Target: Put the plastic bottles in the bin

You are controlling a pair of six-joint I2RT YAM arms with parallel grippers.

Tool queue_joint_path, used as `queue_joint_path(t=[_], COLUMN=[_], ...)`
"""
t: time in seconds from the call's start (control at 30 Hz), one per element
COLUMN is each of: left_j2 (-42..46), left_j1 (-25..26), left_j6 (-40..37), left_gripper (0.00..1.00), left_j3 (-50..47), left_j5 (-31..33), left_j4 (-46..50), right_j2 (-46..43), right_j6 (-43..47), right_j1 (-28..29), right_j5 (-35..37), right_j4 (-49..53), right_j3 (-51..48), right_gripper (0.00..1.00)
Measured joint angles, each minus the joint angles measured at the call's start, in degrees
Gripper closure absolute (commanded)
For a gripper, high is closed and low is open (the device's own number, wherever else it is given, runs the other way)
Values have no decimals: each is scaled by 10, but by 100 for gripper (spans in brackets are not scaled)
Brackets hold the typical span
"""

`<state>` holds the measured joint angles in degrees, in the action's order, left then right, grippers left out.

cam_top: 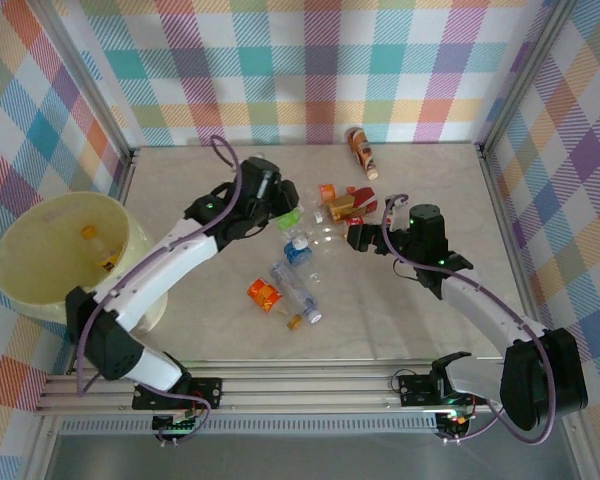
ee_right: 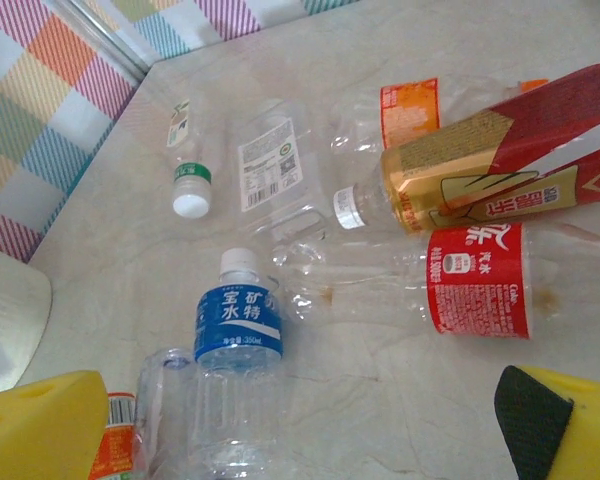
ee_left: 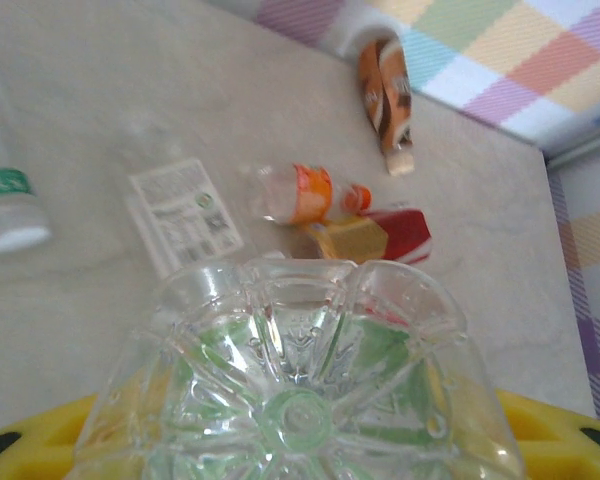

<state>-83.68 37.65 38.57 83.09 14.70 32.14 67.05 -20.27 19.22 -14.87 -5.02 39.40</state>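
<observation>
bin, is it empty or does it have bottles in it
Not empty. The top view shows at least one bottle with an orange label lying inside the bin. Whether there are more, cannot tell.

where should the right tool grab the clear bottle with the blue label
Grip the clear plastic bottle with the blue label across that label band, coming down from above. It lies flat on its side, and both flanks look free there.

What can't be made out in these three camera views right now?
Top external: the small item inside the bin is too small to identify.
Left wrist: the clear bottle runs off the bottom edge, neck unseen.
Right wrist: the gold-and-red bottle is cut by the right edge.
</observation>
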Motion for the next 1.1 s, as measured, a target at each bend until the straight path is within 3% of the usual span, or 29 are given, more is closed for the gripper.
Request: queue_joint_path(t=[0.37, 0.77, 0.93, 1.1], left_j2=[132, 203, 192, 183], left_j1=[-15, -24, -82, -178], left_j6=[-66, -159, -189, -223], left_gripper=[50, 47, 47, 48], left_j3=[23, 170, 202, 197], left_j5=[128, 370, 446, 461], left_j4=[129, 284, 326, 336], right_j2=[0, 0, 12, 25], right_j6=[-2, -14, -30, -33], right_j1=[0, 0, 0, 0], right_j5=[31, 44, 60, 65], right_j4=[-2, -2, -19, -21], right_j3=[0, 2, 3, 12], right_gripper=[0, 0, 0, 0])
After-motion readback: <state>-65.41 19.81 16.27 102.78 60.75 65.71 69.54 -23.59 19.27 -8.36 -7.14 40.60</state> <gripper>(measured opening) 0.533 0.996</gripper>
